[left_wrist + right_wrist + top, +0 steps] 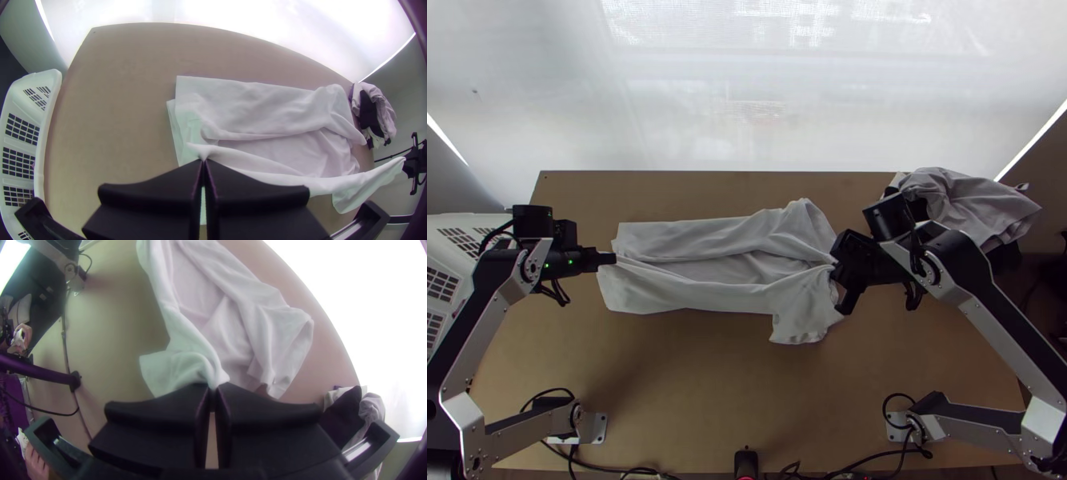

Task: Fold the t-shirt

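T-shirt (pixel 723 296), white, lies partly folded and wrinkled on the wooden table (pixel 691 384), its long axis running from the left gripper (pixel 613 258) to the right gripper (pixel 833 268). Each gripper stands at one end of that length, so neither is clearly nearer; the shirt's body stretches between the two sets of jaws. Left jaws are closed together on a small pinch at the narrower end, seemingly the hem (the end toward the laundry basket (pixel 48 113)). Right jaws are pinched nearly together on gathered fabric, just beside a loose flap, probably a sleeve (pixel 801 320). Both holds lie on the near panel, the far panel beyond them. I judge the next move should carry this held line sideways across the long axis, both arms in step (uneven pulling could skew the fold).
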Available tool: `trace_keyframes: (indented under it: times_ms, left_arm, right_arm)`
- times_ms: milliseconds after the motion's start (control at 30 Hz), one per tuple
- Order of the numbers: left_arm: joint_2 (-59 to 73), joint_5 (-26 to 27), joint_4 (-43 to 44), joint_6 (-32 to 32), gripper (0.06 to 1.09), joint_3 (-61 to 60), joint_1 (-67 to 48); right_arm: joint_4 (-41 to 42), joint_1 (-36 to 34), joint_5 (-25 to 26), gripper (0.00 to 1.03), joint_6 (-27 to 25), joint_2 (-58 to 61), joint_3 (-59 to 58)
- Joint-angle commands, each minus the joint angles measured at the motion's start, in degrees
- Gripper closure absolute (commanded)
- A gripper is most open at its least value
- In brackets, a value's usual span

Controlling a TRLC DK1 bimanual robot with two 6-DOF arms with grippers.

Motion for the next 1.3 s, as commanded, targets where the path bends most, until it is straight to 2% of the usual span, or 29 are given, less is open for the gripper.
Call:
trace_keyframes:
  times_ms: [0,467,700,933,1100,1267]
  left_arm:
    - [5.47,-0.38,3.55,-0.23,1.05,0.66,0.07]
    - [15.84,-2.75,6.18,0.03,1.05,9.18,0.33]
    - [20.5,-3.36,6.18,0.21,1.05,15.42,0.33]
    - [23.13,-3.54,6.18,0.38,1.05,18.24,1.03]
    - [25.07,-3.72,6.18,0.65,1.05,19.73,1.39]
    - [27.35,-4.07,6.27,0.65,1.05,21.23,1.3]
  right_arm:
    - [5.83,-6.09,-0.09,1.0,-4.29,8.5,2.5]
    - [8.38,-12.59,-0.09,1.0,-7.54,28.01,19.81]
    - [8.21,-14.35,-0.09,1.0,-8.33,38.73,34.4]
    - [2.32,-15.49,0.0,1.0,-11.5,50.95,51.98]
    - [2.67,-15.58,0.35,1.0,-15.37,54.73,54.0]
    - [5.13,-16.19,0.52,1.0,-14.93,56.05,54.0]
